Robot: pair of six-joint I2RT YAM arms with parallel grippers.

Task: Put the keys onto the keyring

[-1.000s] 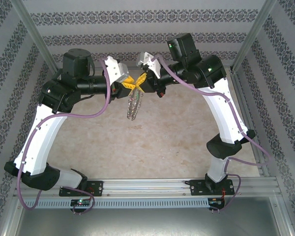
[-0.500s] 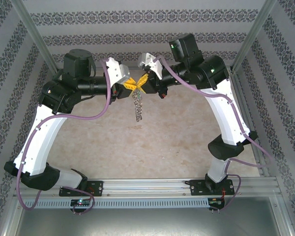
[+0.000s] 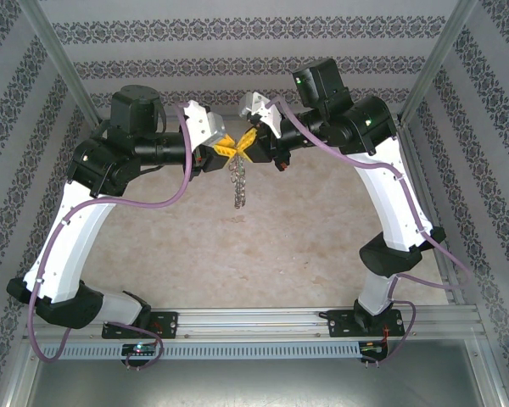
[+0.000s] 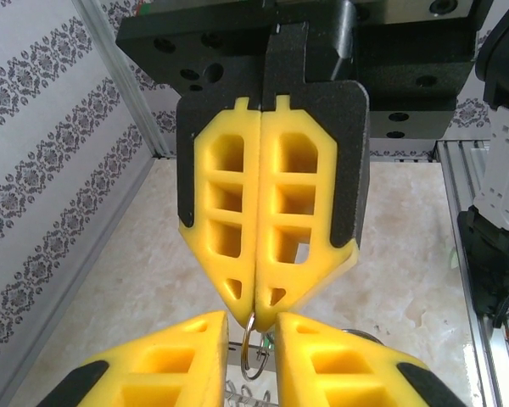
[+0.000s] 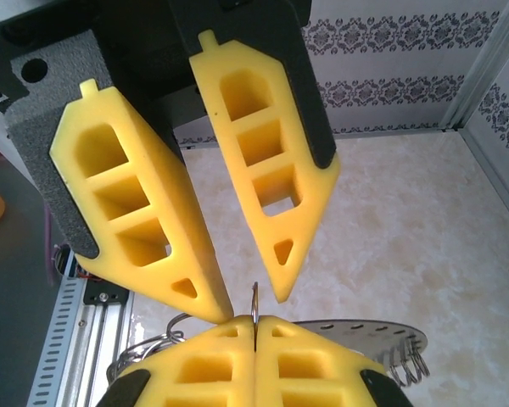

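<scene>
Two grippers: meet above hanging keyring (image 3: 237,185)
Right gripper (image 5: 254,326): fingers clamped on keyring's top
Left gripper (image 4: 252,322): fingers apart, flanking keyring's top; best advanced slowly, aligned

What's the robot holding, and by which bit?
The right tool pinches the keyring by its small wire loop, between its shut tips; the rest dangles below.

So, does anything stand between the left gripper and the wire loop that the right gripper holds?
Nothing visible does. The right gripper, shut, pinches the thin wire loop, and the loop stands between the open jaws of the left gripper, with the keyring hanging below.
</scene>
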